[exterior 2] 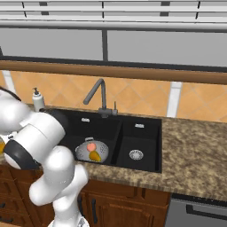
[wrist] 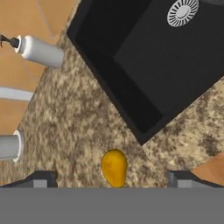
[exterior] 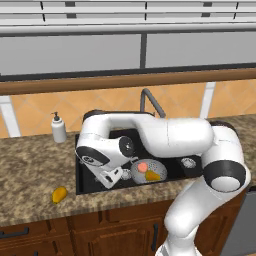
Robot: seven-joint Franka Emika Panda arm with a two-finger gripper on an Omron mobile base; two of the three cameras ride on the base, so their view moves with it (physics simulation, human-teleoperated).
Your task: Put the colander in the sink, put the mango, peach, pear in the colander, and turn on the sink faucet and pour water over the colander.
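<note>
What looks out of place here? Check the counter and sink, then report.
One yellow-orange fruit, the pear, lies alone on the counter left of the sink, while the peach and mango already sit in the colander. Nothing looks spilled or damaged.

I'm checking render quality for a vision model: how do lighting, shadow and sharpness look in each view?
Left base view: flat, even light, no glare; the colander and the fruit on the counter look soft-edged. Right base view: equally shadowless, the sink a near-uniform black that hides basin depth. Hand view: coarser and blurrier, counter speckle smeared, with barely any shadow beneath the fruit between the open gripper tips.
</note>
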